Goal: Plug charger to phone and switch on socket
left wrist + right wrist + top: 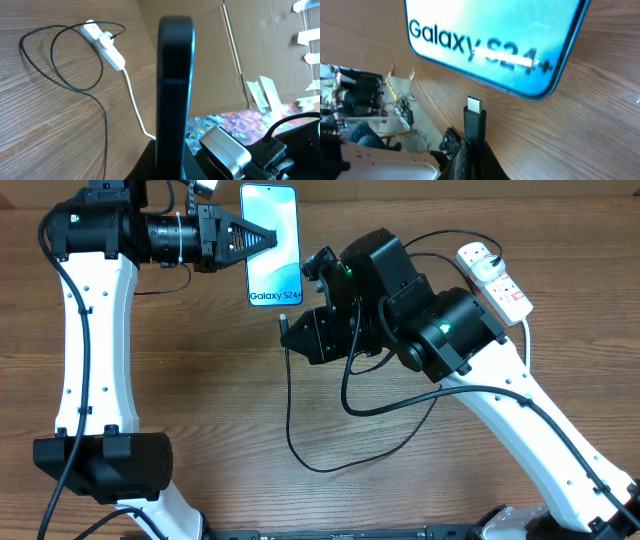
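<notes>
A: Phone point(278, 220) at the top of the table point(200, 380), long axis running away from the robot, screen up, the "Galaxy" end nearest the arms.

B: And the left gripper point(268, 240) comes in from the left side, its fingers closed on the phone's long edge about halfway along. The left wrist view sees the phone edge-on, a dark slab straight up the middle.

A: Is it flat on the wood or raised?

B: Raised; it is held well clear of the wood.

A: Left arm pose: upper links run up the left side of the table, then the wrist bends and reaches level to the right.

B: Now the right gripper point(290, 328), clamped on the charger point(475, 125). The metal tip point(474, 105) points at the phone's near short edge, in line with its long axis, just short of it, not touching.

A: The right arm climbs diagonally from the lower right corner to the centre, wrist turned toward the phone.

B: The black cable point(288, 400) trails back in a loose loop toward the robot. The socket point(495, 278) lies at the far right, well apart from the phone.
</notes>
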{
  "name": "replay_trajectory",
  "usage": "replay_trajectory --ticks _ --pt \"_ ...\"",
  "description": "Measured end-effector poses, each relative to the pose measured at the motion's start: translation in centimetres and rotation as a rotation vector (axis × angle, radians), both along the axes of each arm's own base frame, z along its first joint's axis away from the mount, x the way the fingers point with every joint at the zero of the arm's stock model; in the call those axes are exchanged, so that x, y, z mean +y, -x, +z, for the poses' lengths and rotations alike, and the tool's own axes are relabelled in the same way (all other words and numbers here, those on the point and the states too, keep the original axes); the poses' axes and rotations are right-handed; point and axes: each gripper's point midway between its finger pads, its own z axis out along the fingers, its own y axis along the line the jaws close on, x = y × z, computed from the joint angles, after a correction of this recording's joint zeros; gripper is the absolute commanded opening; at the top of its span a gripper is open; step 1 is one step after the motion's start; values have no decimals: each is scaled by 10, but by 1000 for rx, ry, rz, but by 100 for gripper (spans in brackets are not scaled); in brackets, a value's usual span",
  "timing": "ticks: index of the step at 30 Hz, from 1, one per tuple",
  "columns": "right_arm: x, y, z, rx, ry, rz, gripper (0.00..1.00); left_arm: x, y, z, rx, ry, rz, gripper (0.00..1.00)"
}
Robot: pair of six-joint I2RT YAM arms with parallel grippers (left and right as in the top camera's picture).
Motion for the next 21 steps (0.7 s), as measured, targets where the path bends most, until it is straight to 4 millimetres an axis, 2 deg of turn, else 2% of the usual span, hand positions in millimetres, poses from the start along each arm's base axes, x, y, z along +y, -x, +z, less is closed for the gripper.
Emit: replay_trajectory --ticks 21 --pt "3 -6 5 10 -25 -43 4 -1 1 1 4 11 -6 4"
